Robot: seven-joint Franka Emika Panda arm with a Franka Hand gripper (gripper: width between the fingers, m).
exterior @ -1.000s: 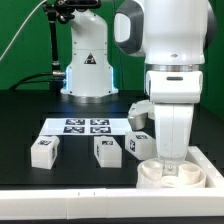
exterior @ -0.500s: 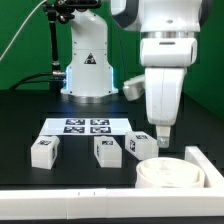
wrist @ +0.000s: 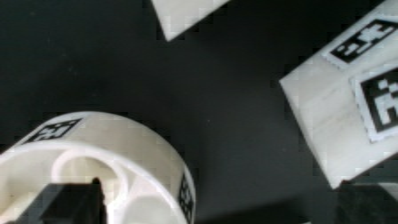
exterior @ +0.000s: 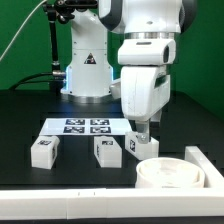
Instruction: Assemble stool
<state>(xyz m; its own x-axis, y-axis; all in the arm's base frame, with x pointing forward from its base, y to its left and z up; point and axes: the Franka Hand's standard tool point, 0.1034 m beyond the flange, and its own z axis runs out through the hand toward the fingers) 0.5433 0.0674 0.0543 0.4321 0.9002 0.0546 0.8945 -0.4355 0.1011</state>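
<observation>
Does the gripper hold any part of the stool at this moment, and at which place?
Nothing is held. The gripper hangs empty, fingers apart, near one leg and the seat.

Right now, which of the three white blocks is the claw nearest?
The leg on the exterior view's right, beside the seat; the gripper hovers just above it.

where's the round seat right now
The seat lies on the exterior view's right, at the front of the table by the corner of the white rails, just right of the nearest leg.
</observation>
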